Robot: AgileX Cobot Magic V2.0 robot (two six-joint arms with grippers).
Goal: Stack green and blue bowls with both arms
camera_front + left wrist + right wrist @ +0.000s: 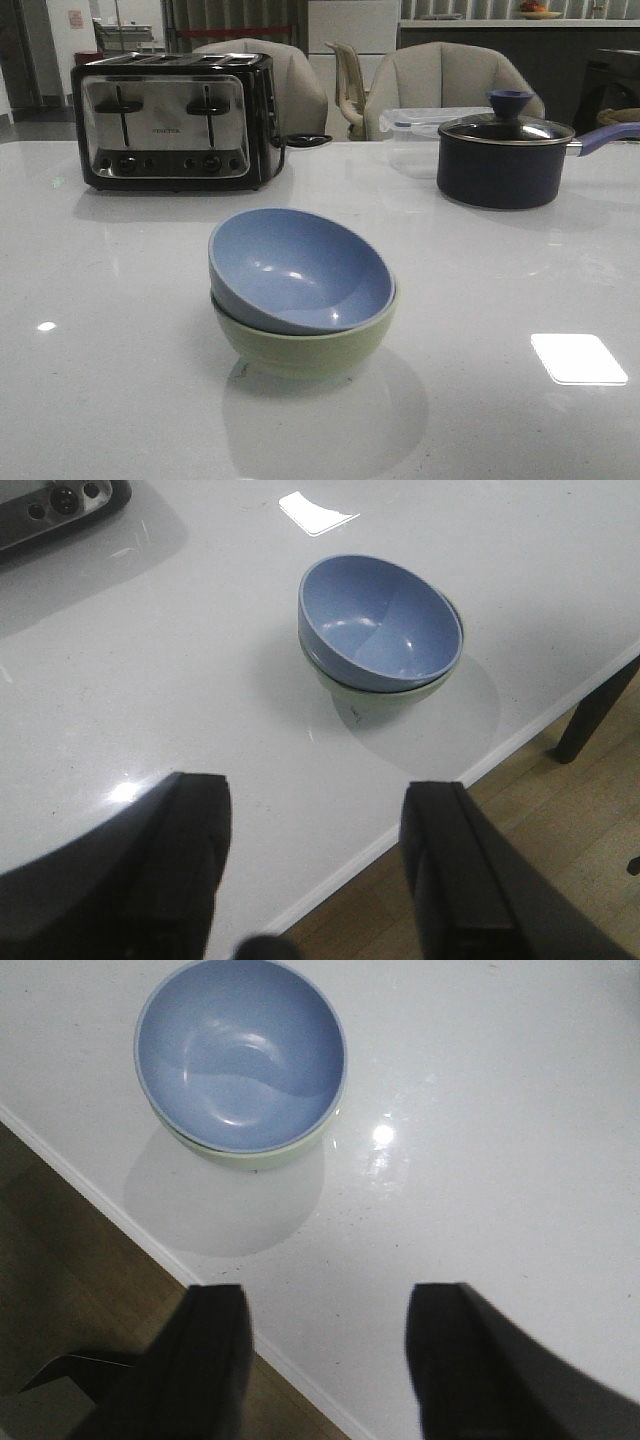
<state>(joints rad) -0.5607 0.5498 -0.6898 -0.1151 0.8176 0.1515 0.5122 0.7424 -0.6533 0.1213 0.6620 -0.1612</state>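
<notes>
A dusty blue bowl (300,265) sits tilted inside a sage green bowl (310,345) near the front edge of the white surface (500,280), apparently stacked; both the left fingers (318,875) and right fingers (328,1360) hang wide apart, empty, clear of the bowls.

Blue bowl (241,1052) nested in green bowl (262,1156) nr table (480,1110) edge; right gripper (325,1360) spread, empty.

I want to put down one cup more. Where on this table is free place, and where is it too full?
Free: the white table left and right of the stacked blue bowl and green bowl, and the strip between them and the toaster. Crowded: the back edge, with toaster, saucepan and plastic container.
</notes>
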